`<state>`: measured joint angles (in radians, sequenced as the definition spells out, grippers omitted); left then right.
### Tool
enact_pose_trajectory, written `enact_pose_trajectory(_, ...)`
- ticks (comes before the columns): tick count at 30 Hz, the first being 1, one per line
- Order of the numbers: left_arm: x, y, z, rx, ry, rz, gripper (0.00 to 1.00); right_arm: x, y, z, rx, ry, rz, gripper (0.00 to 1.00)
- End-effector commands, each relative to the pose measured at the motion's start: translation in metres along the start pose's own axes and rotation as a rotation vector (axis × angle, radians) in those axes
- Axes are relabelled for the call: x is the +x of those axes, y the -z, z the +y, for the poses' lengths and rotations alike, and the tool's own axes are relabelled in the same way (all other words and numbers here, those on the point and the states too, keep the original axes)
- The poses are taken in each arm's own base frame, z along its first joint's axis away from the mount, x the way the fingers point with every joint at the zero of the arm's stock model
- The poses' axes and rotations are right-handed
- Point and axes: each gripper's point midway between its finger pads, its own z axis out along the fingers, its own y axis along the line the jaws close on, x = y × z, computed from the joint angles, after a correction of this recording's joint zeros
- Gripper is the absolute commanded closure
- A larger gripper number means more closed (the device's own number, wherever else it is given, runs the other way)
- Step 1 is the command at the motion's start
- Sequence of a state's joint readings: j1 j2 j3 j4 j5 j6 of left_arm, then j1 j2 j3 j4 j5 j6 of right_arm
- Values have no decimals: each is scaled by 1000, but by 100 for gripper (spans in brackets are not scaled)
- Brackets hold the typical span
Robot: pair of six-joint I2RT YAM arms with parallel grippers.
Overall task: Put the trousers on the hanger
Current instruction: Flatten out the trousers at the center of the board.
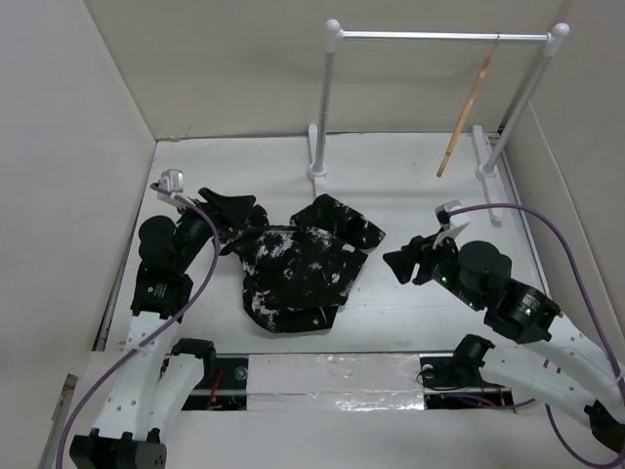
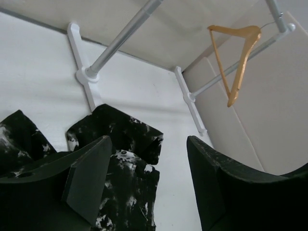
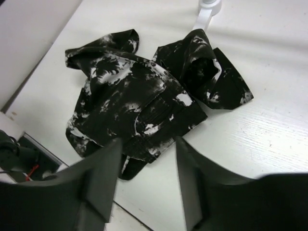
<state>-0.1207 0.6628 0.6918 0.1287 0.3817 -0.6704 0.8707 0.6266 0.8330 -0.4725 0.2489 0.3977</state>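
From above, the trousers (image 1: pixel 298 274) lie crumpled on the counter (image 1: pixel 410 205), the hanger (image 1: pixel 464 117) up on the rail (image 1: pixel 439 36); left wrist: left claw (image 2: pixel 147 166) apart, empty; right wrist: right claw (image 3: pixel 148 161) apart over the fabric, so pickup looks next.

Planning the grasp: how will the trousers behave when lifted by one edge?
Likely floppy: the trousers lie crumpled in soft folds, so they should sag from any single grip. Probably light, being thin cloth. Bunched ends may trail across the table.
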Motion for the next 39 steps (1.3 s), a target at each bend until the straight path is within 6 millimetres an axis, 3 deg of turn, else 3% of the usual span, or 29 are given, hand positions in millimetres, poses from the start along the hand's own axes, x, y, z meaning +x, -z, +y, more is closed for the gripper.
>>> enact_pose_trajectory(1,-14,-5,-10,30,-23,-28,39,-2,-6,5,-21,4,-14,40)
enact_pose_trajectory(2,-12,-6,-8,24,-20,-23,40,-1,-7,4,-20,1,-15,45)
enact_pose_trajectory(3,-13,-6,-7,22,-15,-31,40,2,-9,5,-19,-9,-10,58)
enact_pose_trajectory(4,-11,-6,-5,22,-10,-35,42,3,-11,5,-19,-16,-9,76)
enact_pose_trajectory(5,-12,-6,-6,34,-8,-45,50,9,-15,3,-15,-21,0,97)
enact_pose_trajectory(6,-16,-6,-12,66,-16,-68,54,12,-16,5,-24,-32,6,100)
enact_pose_trajectory(7,-15,-8,-12,74,-6,-67,57,16,-18,5,-27,-35,12,100)
enact_pose_trajectory(10,-22,-21,-19,112,25,-62,78,30,-29,4,-22,-57,40,100)
enact_pose_trajectory(12,-25,-33,-42,198,29,-49,97,43,-37,3,-16,-64,70,100)
enact_pose_trajectory(14,-29,-62,-58,198,3,-35,100,50,-45,0,-5,-86,77,100)
enact_pose_trajectory(15,-22,-87,-77,163,0,-20,100,60,-52,-10,22,-102,99,100)
enact_pose_trajectory(16,-17,-99,-88,144,-22,-15,100,60,-56,-12,22,-114,90,100)
enact_pose_trajectory(18,8,-119,-91,39,-89,17,100,77,-65,-17,8,-143,149,90)
enact_pose_trajectory(19,14,-132,-84,-13,-95,29,100,74,-71,-27,22,-169,132,84)
enact_pose_trajectory(20,20,-134,-75,-48,-78,42,100,79,-75,-29,10,-190,143,69)
enact_pose_trajectory(21,21,-132,-62,-95,-77,20,100,87,-76,-19,-62,-210,184,59)
enact_pose_trajectory(22,34,-118,-39,-146,-84,24,95,93,-84,-22,-78,-221,187,50)
enact_pose_trajectory(23,37,-110,-26,-187,-82,9,78,98,-88,-19,-102,-227,194,38)
enact_pose_trajectory(25,51,-79,16,-321,-66,-8,61,112,-97,-18,-110,-253,230,30)
enact_pose_trajectory(26,55,-68,27,-359,-59,-12,44,117,-100,-16,-117,-258,239,27)
enact_pose_trajectory(28,68,-34,60,-464,-28,-23,29,119,-109,-14,-132,-288,225,27)
enact_pose_trajectory(29,70,-22,70,-500,-17,-33,18,136,-112,-14,-132,-296,270,27)
enact_pose_trajectory(31,76,7,100,-605,19,-59,12,138,-119,-6,-167,-318,263,27)
enact_pose_trajectory(33,79,25,126,-692,39,-66,2,154,-127,-8,-147,-340,300,27)
enact_pose_trajectory(37,91,48,170,-810,94,-81,1,167,-139,-12,-116,-369,314,27)
enact_pose_trajectory(39,87,46,177,-808,123,-102,1,171,-145,-13,-115,-382,311,27)
